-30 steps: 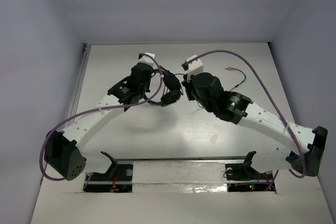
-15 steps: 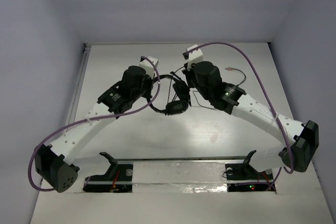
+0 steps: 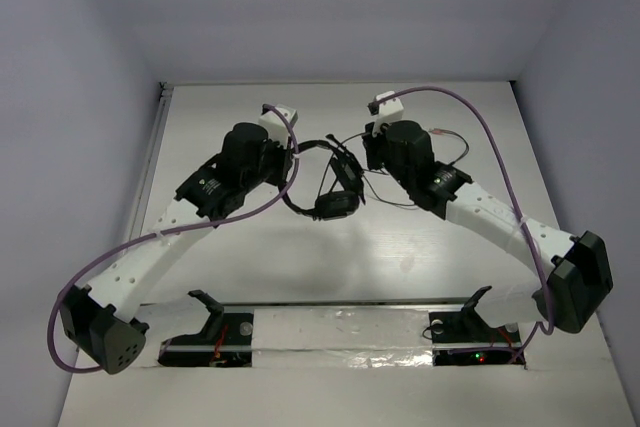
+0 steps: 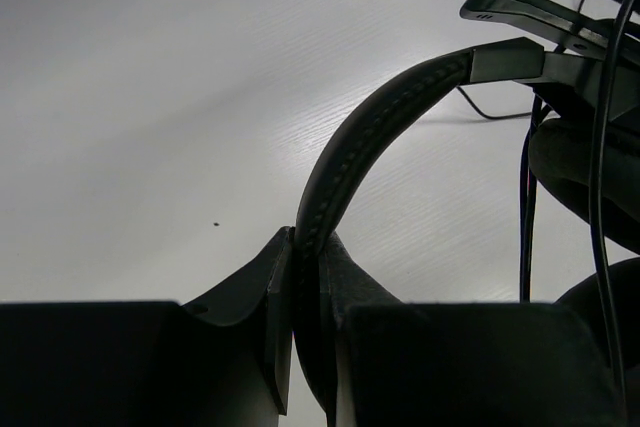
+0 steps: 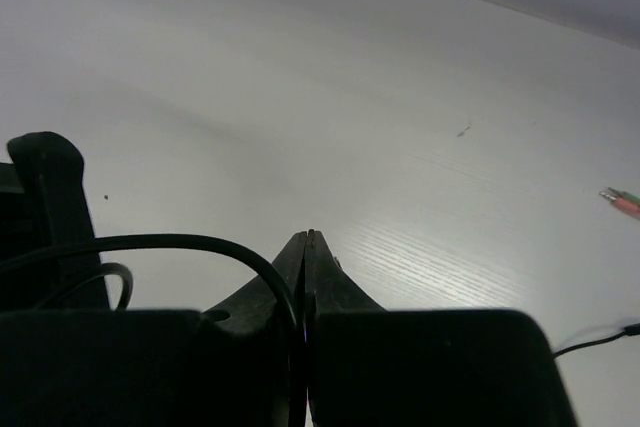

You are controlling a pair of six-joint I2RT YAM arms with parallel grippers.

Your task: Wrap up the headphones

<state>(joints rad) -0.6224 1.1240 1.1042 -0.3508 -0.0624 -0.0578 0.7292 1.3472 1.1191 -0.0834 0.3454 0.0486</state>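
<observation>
Left claw (image 4: 308,252), closed, grips the headband (image 4: 385,112); my right claw (image 5: 307,252) pinches the cable (image 5: 180,241). Tension may slip the cable free.

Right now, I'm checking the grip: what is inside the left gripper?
The left gripper is shut on the padded headband of the headphones. The band's lower stretch, and how deep it sits, is hidden between the gripper's fingers.

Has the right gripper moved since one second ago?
Yes. The right gripper went up and right in the top view, nearer the unmoved reddish plug.
</observation>
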